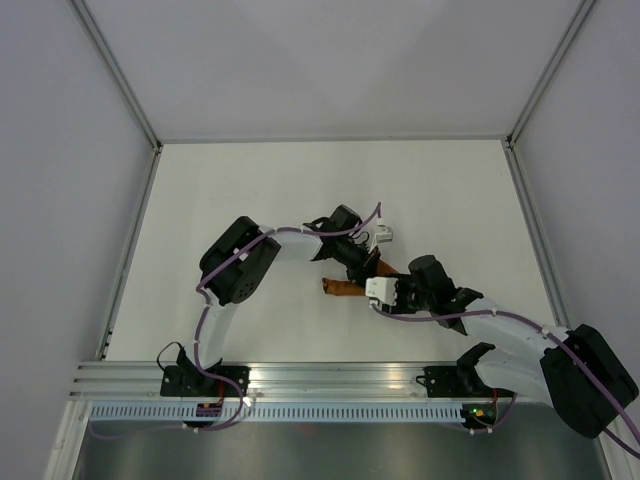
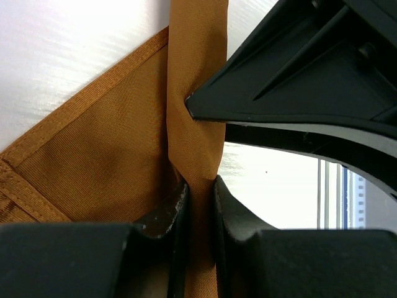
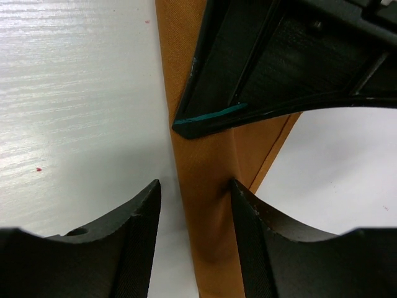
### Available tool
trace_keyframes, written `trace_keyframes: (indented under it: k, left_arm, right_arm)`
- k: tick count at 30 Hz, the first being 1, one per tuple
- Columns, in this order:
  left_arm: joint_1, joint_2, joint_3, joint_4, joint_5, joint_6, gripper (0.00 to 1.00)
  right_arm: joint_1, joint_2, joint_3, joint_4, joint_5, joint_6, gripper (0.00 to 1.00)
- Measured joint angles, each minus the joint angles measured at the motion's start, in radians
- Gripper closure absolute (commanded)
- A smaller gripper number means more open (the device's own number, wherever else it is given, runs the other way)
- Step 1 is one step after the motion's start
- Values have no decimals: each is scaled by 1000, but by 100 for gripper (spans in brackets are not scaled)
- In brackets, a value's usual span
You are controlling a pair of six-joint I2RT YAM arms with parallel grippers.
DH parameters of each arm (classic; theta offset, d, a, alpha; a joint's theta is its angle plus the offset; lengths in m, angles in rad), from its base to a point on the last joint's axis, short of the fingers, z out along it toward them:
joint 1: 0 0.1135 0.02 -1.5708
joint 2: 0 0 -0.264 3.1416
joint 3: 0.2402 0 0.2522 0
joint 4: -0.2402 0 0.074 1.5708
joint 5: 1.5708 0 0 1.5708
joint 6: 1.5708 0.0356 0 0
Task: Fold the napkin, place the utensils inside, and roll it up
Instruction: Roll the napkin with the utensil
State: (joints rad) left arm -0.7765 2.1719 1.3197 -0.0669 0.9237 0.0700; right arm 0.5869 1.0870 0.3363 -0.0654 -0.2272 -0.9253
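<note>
napkin [image 2: 105, 161]: woven cloth, matt, fine weave, stitched hem; counter [image 3: 74, 93]: white, smooth, faint sheen, streaky; left end effector [image 2: 200, 186] and right end effector [image 3: 195, 186]: black plastic, matt, scuffed edges; rail [image 1: 340, 378]: bare brushed metal

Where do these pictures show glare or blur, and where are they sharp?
Left wrist: glare washes out the table at upper left; the napkin weave is sharp; the fingers of the left gripper are soft. Right wrist: streaky sheen on the table at left. Top external: even light, no hard shadows.
</note>
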Motion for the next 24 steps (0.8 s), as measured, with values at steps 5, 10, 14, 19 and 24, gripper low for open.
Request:
trace_keyframes:
  k: [5, 10, 14, 19, 24]
  left_arm:
    - [8, 9, 10, -29, 26, -2, 93]
    - [14, 13, 11, -53, 48, -3, 93]
    - [18, 15, 11, -66, 63, -3, 93]
    - [22, 19, 11, -79, 81, -3, 88]
    - [33, 19, 10, -87, 88, -9, 71]
  right_arm:
    - [28, 6, 0, 20, 26, -3, 40]
    - [50, 6, 1, 20, 32, -3, 40]
    - [78, 41, 19, 30, 45, -4, 42]
    - [101, 112, 48, 66, 57, -7, 60]
    - [110, 136, 55, 69, 57, -11, 80]
